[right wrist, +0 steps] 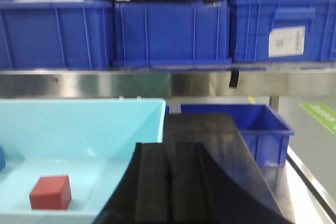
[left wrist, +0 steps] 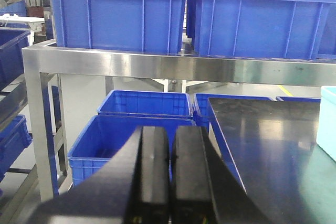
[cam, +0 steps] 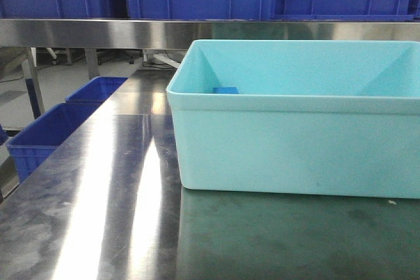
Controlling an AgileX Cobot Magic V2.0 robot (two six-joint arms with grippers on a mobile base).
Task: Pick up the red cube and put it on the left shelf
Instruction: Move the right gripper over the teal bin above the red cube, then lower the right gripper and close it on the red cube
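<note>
The red cube [right wrist: 50, 192] lies on the floor of the pale teal tub [right wrist: 105, 124], to the lower left of my right gripper [right wrist: 167, 153]. The right gripper is shut and empty, above the tub's right end and apart from the cube. The cube is hidden in the front view, behind the tub's wall [cam: 295, 142]. My left gripper [left wrist: 170, 142] is shut and empty, held off the table's left edge and facing the left shelf [left wrist: 173, 66], a steel rail carrying large blue crates [left wrist: 121, 17]. Neither gripper shows in the front view.
A small blue block [cam: 225, 90] lies in the tub's far left corner. The tub stands on the steel table [cam: 105, 195]. Blue crates [left wrist: 126, 140] stand on the floor left of the table, below the shelf rail [cam: 98, 33]. More blue crates [right wrist: 168, 32] sit behind the tub.
</note>
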